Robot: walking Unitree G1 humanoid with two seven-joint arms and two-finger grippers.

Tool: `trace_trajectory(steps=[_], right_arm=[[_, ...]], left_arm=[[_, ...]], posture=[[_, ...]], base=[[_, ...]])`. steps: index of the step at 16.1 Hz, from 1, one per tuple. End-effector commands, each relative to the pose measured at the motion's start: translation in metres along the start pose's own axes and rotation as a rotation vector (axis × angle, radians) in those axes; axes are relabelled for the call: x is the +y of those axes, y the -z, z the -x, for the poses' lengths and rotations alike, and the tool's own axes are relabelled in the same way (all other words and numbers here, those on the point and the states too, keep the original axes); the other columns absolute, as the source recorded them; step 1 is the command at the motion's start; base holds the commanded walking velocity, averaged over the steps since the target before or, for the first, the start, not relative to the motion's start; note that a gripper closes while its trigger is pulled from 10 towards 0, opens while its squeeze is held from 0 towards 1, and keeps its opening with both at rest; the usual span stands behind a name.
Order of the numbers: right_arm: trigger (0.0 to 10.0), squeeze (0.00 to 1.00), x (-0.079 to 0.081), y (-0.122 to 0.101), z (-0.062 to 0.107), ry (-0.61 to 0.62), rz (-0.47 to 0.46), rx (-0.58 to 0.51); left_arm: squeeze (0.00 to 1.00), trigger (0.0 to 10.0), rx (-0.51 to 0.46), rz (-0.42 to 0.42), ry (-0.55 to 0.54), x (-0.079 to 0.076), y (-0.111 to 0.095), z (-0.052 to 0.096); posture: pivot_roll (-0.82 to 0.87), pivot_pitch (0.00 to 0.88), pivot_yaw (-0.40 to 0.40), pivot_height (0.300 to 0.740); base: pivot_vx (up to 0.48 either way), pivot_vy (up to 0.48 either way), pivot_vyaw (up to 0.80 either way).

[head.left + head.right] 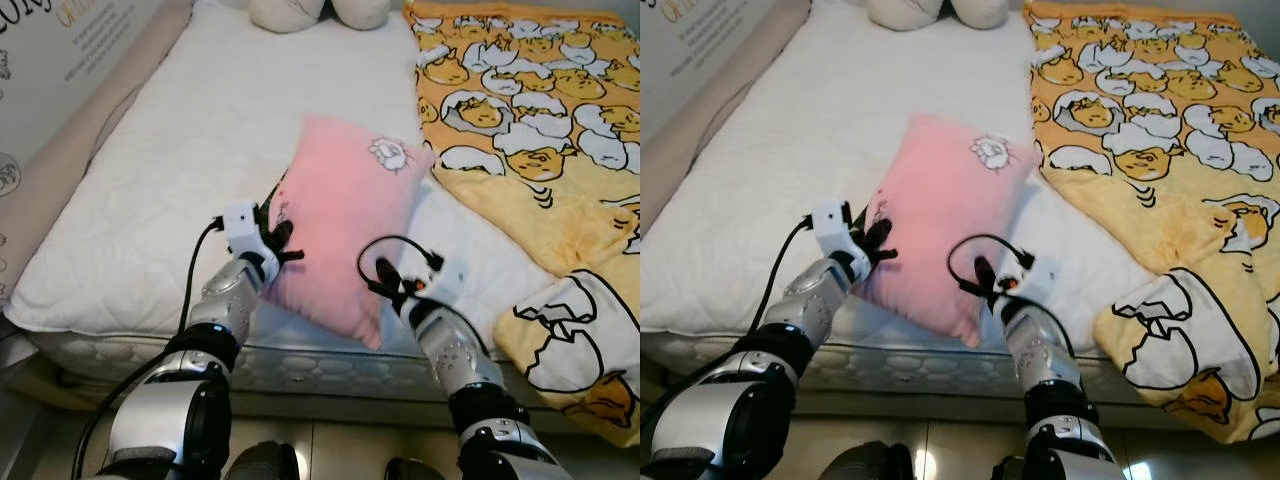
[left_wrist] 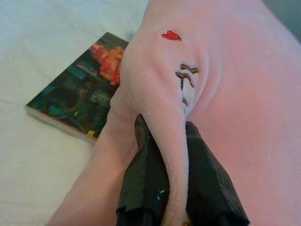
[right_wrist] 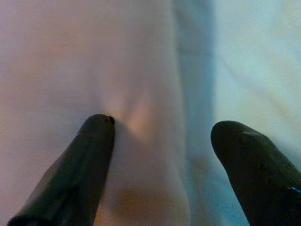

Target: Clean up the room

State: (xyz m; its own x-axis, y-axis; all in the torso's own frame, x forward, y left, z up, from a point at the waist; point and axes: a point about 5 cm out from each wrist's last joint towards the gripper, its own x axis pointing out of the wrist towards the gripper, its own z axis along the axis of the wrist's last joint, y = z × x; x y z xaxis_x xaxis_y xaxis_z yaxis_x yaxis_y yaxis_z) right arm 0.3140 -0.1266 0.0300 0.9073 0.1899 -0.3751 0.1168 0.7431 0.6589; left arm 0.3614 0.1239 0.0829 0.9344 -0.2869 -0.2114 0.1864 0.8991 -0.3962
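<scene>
Left gripper [image 2: 171,155] is pinching the pink pillow's [image 1: 340,215] left edge, right gripper [image 3: 160,155] is sitting open against it, so clamp before lifting evenly.

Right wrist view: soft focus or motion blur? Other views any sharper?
Right wrist view: soft throughout, pink plush pillow a textureless blur, black fingertips fuzzy-edged; which cause, cannot tell. Left wrist view: sharper, pillow embroidery and the dark-covered book read clearly. Eye views: evenly lit, white mattress slightly washed out.
</scene>
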Motion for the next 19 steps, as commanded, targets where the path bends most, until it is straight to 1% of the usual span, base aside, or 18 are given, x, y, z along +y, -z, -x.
trace_trajectory(steps=[1, 3, 4, 5, 7, 8, 9, 10, 11, 12, 14, 15, 16, 17, 19], right_arm=[[10.0, 1.0, 0.003, 0.006, -0.002, -0.01, -0.035, 0.037], [10.0, 1.0, 0.021, 0.01, -0.008, -0.078, 0.018, 0.052], [10.0, 1.0, 0.028, 0.012, -0.011, -0.101, 0.082, 0.062], [10.0, 1.0, 0.031, 0.013, -0.012, -0.109, 0.11, 0.065], [10.0, 1.0, 0.045, 0.015, -0.015, -0.186, 0.197, 0.074], [10.0, 1.0, 0.05, 0.022, -0.016, -0.2, 0.21, 0.111], [10.0, 0.17, 0.052, 0.029, -0.017, -0.199, 0.197, 0.15], [10.0, 0.0, 0.058, 0.036, -0.017, -0.232, 0.136, 0.179], [10.0, 0.0, 0.071, 0.046, -0.016, -0.319, 0.035, 0.226], [10.0, 0.0, 0.078, 0.054, -0.015, -0.35, 0.035, 0.254], [10.0, 0.0, 0.08, 0.064, -0.014, -0.335, 0.148, 0.279], [9.1, 0.0, 0.078, 0.064, -0.015, -0.31, 0.196, 0.273], [0.0, 0.0, 0.077, 0.061, -0.016, -0.299, 0.2, 0.257], [0.0, 0.0, 0.075, 0.058, -0.017, -0.282, 0.176, 0.24], [0.0, 0.0, 0.073, 0.051, -0.019, -0.254, 0.164, 0.207]], left_arm=[[0.0, 0.0, 0.044, -0.011, -0.002, -0.001, 0.011, 0.002], [0.0, 0.0, 0.046, -0.012, 0.003, -0.003, 0.013, 0.001], [0.0, 0.0, 0.051, -0.015, 0.009, -0.006, 0.014, 0.0], [0.0, 0.0, 0.054, -0.018, 0.014, -0.008, 0.015, 0.0], [0.0, 0.0, 0.047, -0.025, 0.03, -0.013, 0.015, -0.002], [0.0, 0.0, 0.043, -0.025, 0.03, -0.012, 0.015, -0.001], [0.0, 0.0, 0.045, -0.025, 0.026, -0.011, 0.016, 0.0], [0.0, 0.0, 0.047, -0.026, 0.022, -0.01, 0.017, 0.0], [0.0, 0.0, 0.051, -0.029, 0.019, -0.008, 0.018, 0.001], [0.0, 0.0, 0.051, -0.032, 0.021, -0.009, 0.019, 0.001], [0.0, 0.0, 0.043, -0.043, 0.026, -0.011, 0.017, 0.0], [0.0, 0.0, 0.04, -0.047, 0.027, -0.012, 0.016, 0.0], [0.0, 0.0, 0.035, -0.055, 0.03, -0.014, 0.015, -0.001], [0.0, 0.0, 0.032, -0.074, 0.025, -0.015, 0.015, -0.001], [0.0, 0.0, 0.034, -0.064, 0.033, -0.018, 0.016, -0.002]], posture=[[0.03, 0.102, 0.044, 0.74], [0.02, 0.101, 0.053, 0.74], [0.02, 0.101, 0.055, 0.74], [0.02, 0.101, 0.052, 0.74], [0.03, 0.097, 0.042, 0.74], [0.04, 0.095, 0.037, 0.74], [0.04, 0.096, 0.034, 0.74], [0.04, 0.097, 0.036, 0.74], [0.05, 0.103, 0.038, 0.74], [0.06, 0.107, 0.035, 0.74], [0.07, 0.113, 0.03, 0.74], [0.08, 0.116, 0.027, 0.74], [0.08, 0.12, 0.023, 0.74], [0.08, 0.122, 0.022, 0.74], [0.08, 0.131, 0.019, 0.74]], base=[[0.0, 0.0, 0.0], [0.0, 0.0, 0.0], [0.0, 0.0, 0.0], [0.0, 0.0, 0.0], [0.0, 0.0, 0.0], [0.0, 0.0, 0.0], [0.0, 0.0, 0.0], [0.0, 0.0, 0.0], [0.0, 0.0, 0.0], [0.0, 0.0, 0.0], [0.0, 0.0, 0.0], [0.0, 0.0, 0.0], [0.0, 0.0, 0.0], [0.0, 0.0, 0.0], [0.0, 0.0, 0.0]])
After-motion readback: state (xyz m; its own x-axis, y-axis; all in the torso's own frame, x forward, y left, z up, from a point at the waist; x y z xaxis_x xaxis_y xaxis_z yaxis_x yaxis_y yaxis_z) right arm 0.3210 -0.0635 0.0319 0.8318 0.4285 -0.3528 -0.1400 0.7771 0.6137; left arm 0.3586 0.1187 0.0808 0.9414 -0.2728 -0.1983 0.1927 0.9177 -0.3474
